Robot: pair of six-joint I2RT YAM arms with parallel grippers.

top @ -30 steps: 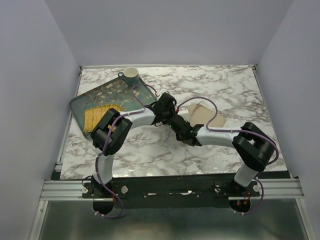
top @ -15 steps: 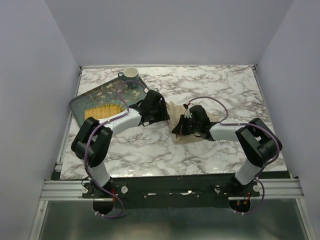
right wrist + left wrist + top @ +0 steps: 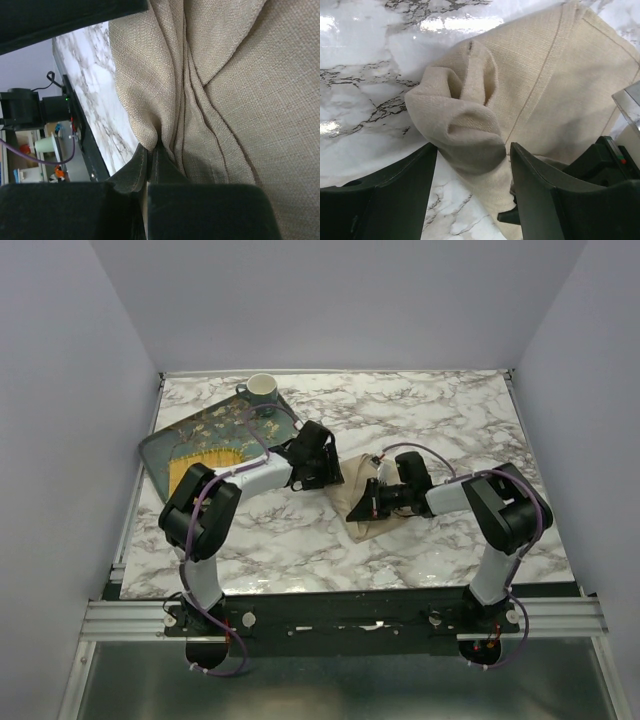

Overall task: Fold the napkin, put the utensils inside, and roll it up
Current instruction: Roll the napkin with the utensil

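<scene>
The beige napkin (image 3: 352, 496) lies bunched and creased on the marble table, between my two grippers. My right gripper (image 3: 364, 510) is shut on a pinched fold of it; in the right wrist view its jaws (image 3: 151, 149) clamp the cloth (image 3: 240, 100) low to the table. My left gripper (image 3: 325, 472) is open, and in the left wrist view (image 3: 472, 165) a raised hump of napkin (image 3: 470, 125) sits between its spread fingers (image 3: 395, 195), not clamped. The spoon is out of view.
A dark teal floral tray (image 3: 215, 430) lies at the back left with a yellow mat (image 3: 188, 470) on it. A pale cup (image 3: 262, 388) stands at the tray's far corner. Both arms meet over the table's middle.
The napkin lay flat at centre right; it is now gathered and drawn left. The right gripper has closed on its fold. The left gripper has hardly shifted.
</scene>
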